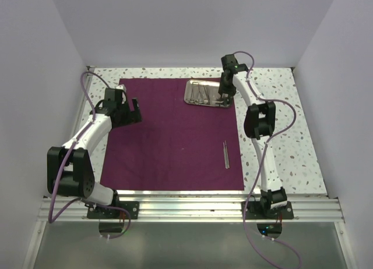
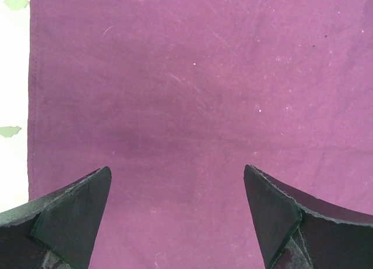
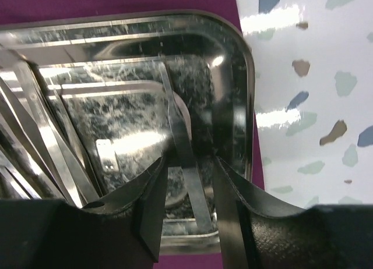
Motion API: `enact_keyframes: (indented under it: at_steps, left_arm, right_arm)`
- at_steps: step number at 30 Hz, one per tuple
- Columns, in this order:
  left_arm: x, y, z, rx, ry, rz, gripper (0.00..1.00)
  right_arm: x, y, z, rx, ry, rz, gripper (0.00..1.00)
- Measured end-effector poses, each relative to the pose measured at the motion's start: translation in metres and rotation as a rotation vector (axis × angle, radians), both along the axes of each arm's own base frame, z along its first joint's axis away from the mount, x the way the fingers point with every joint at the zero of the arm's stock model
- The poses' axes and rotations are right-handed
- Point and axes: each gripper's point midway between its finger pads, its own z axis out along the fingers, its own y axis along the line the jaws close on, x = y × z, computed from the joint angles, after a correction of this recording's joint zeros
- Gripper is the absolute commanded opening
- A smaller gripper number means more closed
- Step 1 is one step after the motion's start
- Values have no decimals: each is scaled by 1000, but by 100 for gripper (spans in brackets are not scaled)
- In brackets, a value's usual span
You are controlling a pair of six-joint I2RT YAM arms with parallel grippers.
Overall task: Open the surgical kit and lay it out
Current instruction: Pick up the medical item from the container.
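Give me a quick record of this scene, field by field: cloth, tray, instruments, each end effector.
cloth: purple cloth spread flat
tray: steel tray on the cloth's far right corner, instruments inside
laid out: tweezers alone on the cloth, near right
left end effector: open, over bare cloth
right end effector: in the tray, fingers either side of a steel strip, grip unclear

The tray is running off the right wrist view's left edge; from above, the instruments inside are showing too small to tell apart.
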Motion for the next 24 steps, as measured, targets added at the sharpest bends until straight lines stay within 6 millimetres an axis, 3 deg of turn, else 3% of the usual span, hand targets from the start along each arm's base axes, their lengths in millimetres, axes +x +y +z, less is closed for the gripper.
enact_keyframes:
  at_steps: [12, 24]
  left_arm:
    - [1, 0, 2, -2, -6, 0, 100]
    - [-2, -1, 17, -2, -38, -13, 100]
  right_arm:
    - [-84, 12, -6, -60, 201, 100, 37]
    - [-87, 15, -6, -84, 205, 112, 34]
